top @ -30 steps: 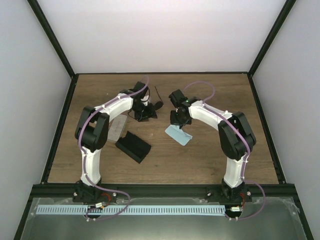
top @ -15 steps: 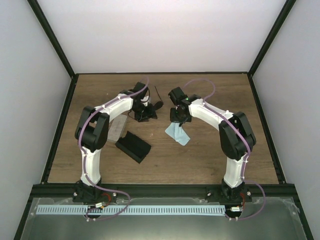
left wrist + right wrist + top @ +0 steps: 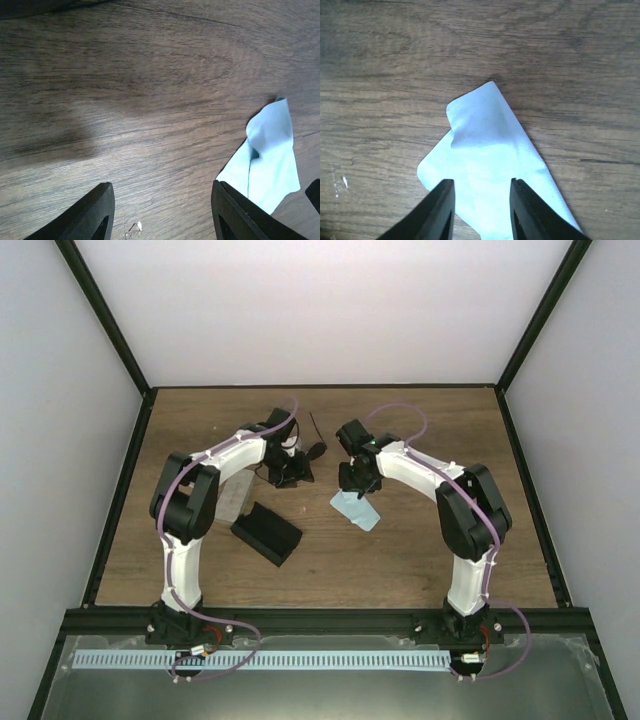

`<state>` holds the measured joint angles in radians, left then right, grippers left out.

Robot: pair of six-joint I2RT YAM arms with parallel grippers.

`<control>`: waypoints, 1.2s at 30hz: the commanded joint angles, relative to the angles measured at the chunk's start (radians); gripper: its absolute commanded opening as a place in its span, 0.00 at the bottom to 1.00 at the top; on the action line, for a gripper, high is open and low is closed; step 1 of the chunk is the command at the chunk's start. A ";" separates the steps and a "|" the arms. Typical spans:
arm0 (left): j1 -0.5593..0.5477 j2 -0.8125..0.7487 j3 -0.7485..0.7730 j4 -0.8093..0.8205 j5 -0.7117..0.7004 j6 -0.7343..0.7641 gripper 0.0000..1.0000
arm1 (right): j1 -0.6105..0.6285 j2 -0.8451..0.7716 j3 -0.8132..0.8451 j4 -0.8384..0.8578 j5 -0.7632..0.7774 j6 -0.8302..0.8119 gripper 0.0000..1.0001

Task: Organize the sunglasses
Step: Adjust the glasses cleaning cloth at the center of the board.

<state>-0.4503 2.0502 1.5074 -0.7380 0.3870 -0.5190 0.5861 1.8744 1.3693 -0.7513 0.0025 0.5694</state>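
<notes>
Sunglasses [image 3: 316, 448]: one wire-framed pair on the table [image 3: 420, 425], just beyond the left gripper [image 3: 161, 192], slender arm pointing toward the far edge; left arm nearer. Left gripper: parted, empty. Right gripper [image 3: 482, 186]: narrowly parted over the light blue cloth [image 3: 490, 145], grasping nothing.

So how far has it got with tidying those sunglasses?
Early days, it seems. Nothing looks put away yet: one pair of sunglasses lies loose on the table beside the open, empty left pincer. The right pincer hangs open over a blue cloth. The black case sits apart; getting the sunglasses into place is all still left.
</notes>
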 commanded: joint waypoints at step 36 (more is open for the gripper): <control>0.004 0.027 0.035 0.009 0.032 0.032 0.55 | 0.153 -0.029 -0.117 -0.053 0.071 0.081 0.25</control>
<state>-0.4503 2.0712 1.5494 -0.7300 0.4095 -0.5079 0.7341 1.8122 1.2121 -0.7933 0.0357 0.6510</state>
